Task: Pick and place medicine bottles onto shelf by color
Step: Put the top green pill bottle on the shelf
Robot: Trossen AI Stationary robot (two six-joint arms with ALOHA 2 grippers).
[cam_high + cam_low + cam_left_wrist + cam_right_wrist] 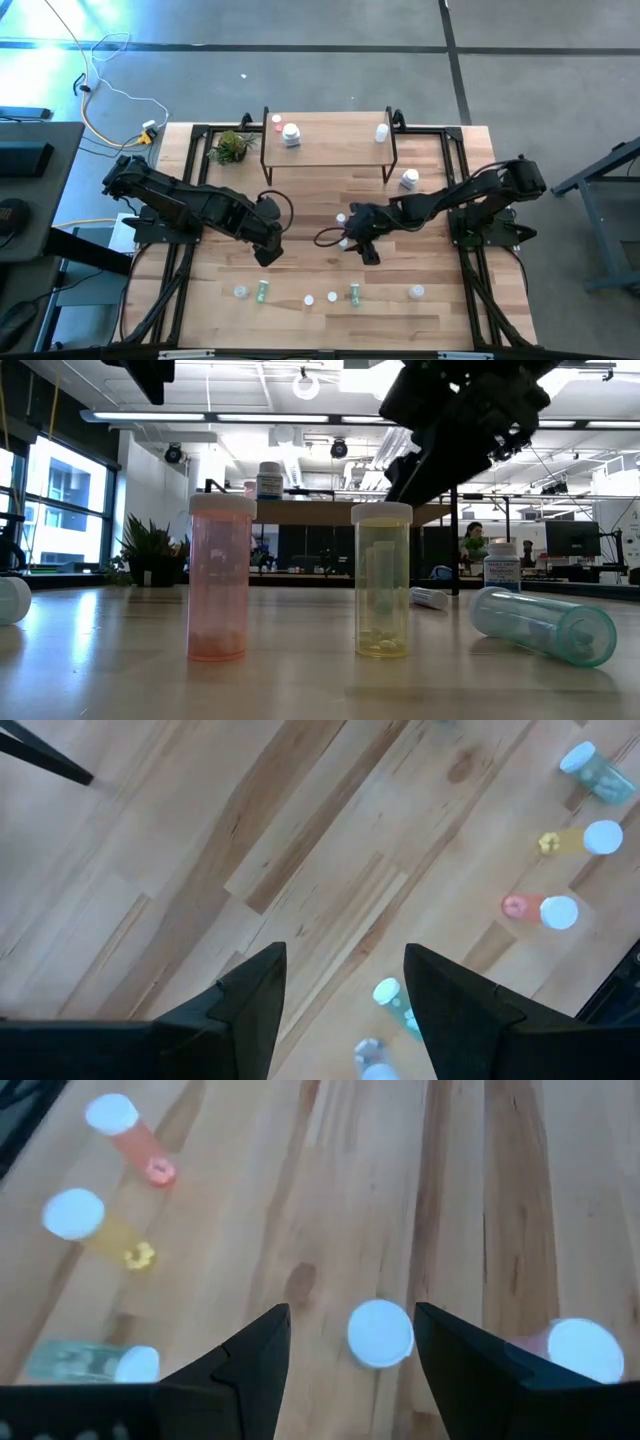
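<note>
White-capped bottle (pixel 380 1333) stands below right tool (pixel 350 1342), open, empty; pink vial (pixel 135 1138) and yellow vial (pixel 100 1230) nearby; left tool (pixel 345 982) open, empty.

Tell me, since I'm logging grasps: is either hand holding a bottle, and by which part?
Nothing is held. The left hand and right hand are both open and empty.

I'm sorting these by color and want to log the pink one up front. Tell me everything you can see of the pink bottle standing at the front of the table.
The pink bottle is a see-through, pink-tinted plastic cylinder with a wider pale cap on top. It stands upright on the wooden table, near its front edge, apart from the yellow bottle beside it. A little pale residue or a few pills seem to lie at its bottom; otherwise it looks nearly empty. Nothing touches it but the tabletop, and neither hand is on it.
</note>
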